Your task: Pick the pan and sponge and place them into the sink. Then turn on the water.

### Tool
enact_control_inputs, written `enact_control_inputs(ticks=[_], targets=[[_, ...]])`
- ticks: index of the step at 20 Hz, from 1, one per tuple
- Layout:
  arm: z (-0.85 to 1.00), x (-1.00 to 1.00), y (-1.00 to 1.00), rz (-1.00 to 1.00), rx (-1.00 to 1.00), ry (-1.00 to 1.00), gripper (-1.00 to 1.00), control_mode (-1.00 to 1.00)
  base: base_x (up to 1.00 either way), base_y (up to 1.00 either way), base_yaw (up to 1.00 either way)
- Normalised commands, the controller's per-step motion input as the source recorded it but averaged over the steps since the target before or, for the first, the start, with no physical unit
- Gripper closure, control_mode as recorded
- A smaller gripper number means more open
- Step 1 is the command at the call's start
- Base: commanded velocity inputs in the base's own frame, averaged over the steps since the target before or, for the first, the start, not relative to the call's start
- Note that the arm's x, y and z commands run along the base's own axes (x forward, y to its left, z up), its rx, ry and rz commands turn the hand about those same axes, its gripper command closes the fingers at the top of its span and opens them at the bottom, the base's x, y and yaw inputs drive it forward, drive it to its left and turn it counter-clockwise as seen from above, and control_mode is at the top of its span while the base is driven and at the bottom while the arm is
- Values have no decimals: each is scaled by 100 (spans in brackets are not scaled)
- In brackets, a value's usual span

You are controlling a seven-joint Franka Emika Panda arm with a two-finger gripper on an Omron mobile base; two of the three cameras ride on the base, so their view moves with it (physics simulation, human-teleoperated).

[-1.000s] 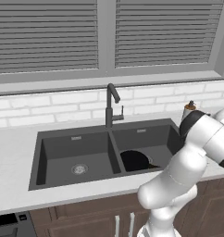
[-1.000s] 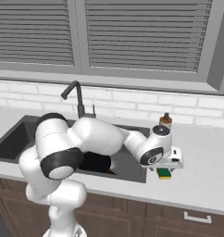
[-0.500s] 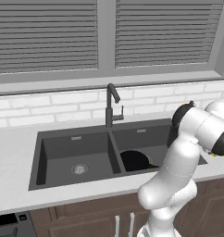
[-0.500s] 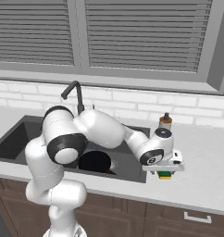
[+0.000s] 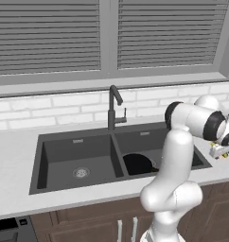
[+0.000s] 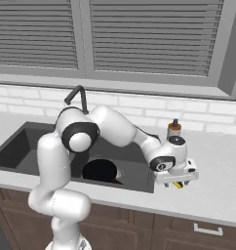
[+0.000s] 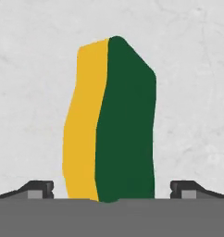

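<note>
Grey counter (image 7: 192,92) holds the sponge (image 7: 111,122), lengthwise between the spread claw (image 7: 112,189).

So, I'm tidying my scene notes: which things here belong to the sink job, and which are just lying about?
Part of the job:
- pan, already in the sink
- sponge, on the counter between the open gripper's fingers
- faucet, no water running

Lying about:
- soap bottle
- window blinds

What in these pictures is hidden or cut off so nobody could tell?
- Sponge, right base view: mostly covered by the pincer above it.
- Pan, left base view: its right side is behind the arm.
- Soap bottle, right base view: its lower body is behind the wrist.
</note>
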Motion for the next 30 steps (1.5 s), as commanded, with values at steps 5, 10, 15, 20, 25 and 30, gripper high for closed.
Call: enact_control_inputs(ticks=[5,10,15,20,25,30], targets=[[-32,1,-8,8,1,6,-100,-100,0,0,0],[-42,0,0,0,7,18,100,-100,0,0,0],[-41,0,8,1,14,20,100,-100,0,0,0],[-25,-10,23,10,11,2,100,-100,0,0,0],[-3,-18,69,19,1,-21,100,-100,0,0,0],[0,-4,91,22,0,-39,100,-100,0,0,0]])
